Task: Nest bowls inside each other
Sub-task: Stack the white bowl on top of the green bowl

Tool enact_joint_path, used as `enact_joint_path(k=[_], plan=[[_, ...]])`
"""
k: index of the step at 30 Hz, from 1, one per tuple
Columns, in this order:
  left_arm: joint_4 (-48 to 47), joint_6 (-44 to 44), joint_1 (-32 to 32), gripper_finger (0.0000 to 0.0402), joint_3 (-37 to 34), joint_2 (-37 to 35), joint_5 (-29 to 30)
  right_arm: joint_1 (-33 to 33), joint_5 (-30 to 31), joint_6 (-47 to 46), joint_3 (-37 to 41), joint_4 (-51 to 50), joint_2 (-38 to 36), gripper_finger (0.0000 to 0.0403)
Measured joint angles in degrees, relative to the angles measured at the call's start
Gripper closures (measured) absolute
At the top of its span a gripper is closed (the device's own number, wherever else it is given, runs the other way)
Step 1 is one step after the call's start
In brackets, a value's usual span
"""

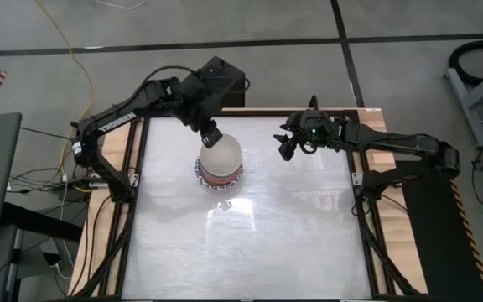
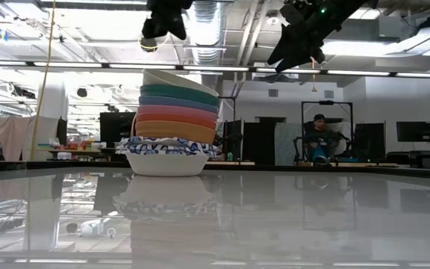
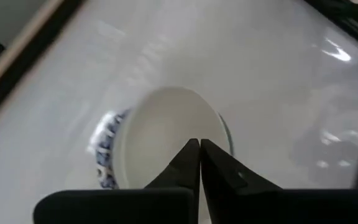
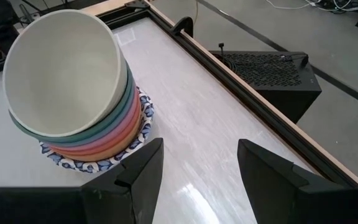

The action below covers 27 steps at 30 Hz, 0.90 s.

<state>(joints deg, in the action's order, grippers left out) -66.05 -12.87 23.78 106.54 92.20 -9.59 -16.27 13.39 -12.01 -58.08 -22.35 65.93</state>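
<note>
Left claw: fingers pressed together, empty, hanging just above the far rim of the stack, touching nothing.

Right claw: fingers spread wide, empty, raised above the counter, well apart from the stack.

Bowls: one nested stack, standing on the counter left of centre toward the far edge. Visible layers, top down: one cream bowl, one dark green, one blue, one pink, one orange, then blue-patterned white bowls at the base; how many patterned ones cannot be told.
</note>
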Motion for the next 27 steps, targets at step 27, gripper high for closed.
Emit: enact_joint_path(k=[27], plan=[[17.1, -6.5, 9.3, 0.0401, -26.4, -6.4, -18.4, -1.4, 0.1, 0.0, 0.0, -1.7, 0.0, 0.0175]])
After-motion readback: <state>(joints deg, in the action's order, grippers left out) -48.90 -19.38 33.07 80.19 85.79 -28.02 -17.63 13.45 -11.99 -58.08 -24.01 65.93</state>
